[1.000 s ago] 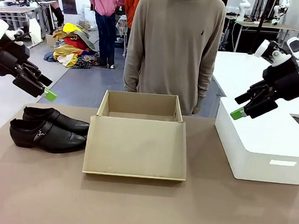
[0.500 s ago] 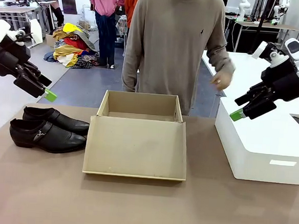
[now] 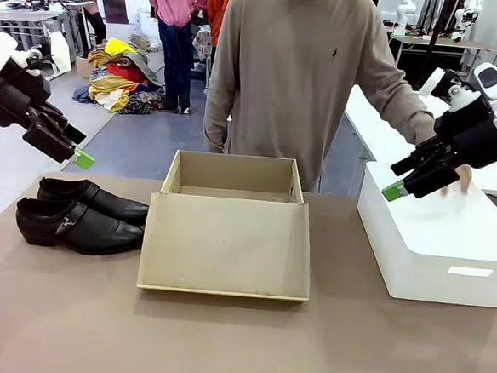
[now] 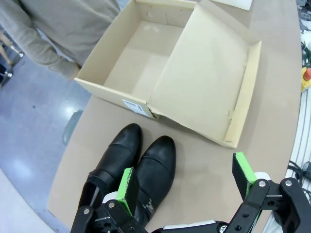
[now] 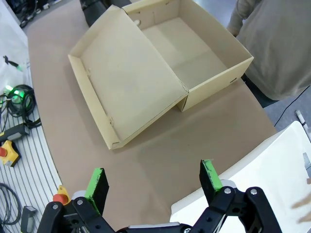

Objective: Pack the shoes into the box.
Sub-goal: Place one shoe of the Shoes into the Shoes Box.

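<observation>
The shoes, two glossy black dress shoes, lie side by side on the table's left, toes pointing right toward the box; the nearer one shows a metal buckle. The left wrist view has the shoes just under my left gripper, which is open. In the front view my left gripper hovers above and behind the shoes. The box, tan cardboard, stands open and empty at the table's middle, its lid folded flat toward me. My right gripper hangs open over the right side; the right wrist view puts the box beyond the open right gripper.
A large white box sits at the table's right, under my right gripper. A person in a grey sweater stands behind the cardboard box, one hand resting on the white box. Bare brown table lies in front.
The person's arm has swung out to the right and the hand now rests on the white box behind my right gripper. Both arms, the shoes and the box stay put.
</observation>
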`<state>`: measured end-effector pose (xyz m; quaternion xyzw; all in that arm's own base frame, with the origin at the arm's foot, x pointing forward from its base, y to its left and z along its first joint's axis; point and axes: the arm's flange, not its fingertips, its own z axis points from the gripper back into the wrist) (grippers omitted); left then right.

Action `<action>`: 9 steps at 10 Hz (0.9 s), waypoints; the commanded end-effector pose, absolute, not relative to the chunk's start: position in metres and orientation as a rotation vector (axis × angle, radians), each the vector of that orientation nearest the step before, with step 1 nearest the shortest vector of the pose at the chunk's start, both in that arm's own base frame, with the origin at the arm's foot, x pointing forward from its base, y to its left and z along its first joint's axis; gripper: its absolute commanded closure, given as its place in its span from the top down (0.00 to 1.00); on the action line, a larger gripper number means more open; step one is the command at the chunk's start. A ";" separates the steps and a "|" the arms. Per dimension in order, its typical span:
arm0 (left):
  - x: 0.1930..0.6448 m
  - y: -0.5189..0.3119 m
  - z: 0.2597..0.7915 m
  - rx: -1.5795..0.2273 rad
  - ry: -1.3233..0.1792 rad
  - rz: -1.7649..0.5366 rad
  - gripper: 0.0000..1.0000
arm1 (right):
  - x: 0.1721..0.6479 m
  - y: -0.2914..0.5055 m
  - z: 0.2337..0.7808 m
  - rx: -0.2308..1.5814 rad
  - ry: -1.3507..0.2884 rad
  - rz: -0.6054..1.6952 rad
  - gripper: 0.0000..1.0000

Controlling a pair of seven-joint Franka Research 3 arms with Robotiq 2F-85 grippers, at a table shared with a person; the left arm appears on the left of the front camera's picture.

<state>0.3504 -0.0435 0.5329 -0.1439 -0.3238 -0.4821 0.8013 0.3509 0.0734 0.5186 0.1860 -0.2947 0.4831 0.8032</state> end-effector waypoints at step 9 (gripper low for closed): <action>0.352 -0.041 0.532 -0.325 -0.701 -1.053 1.00 | 0.346 0.066 0.530 0.499 -0.694 1.037 1.00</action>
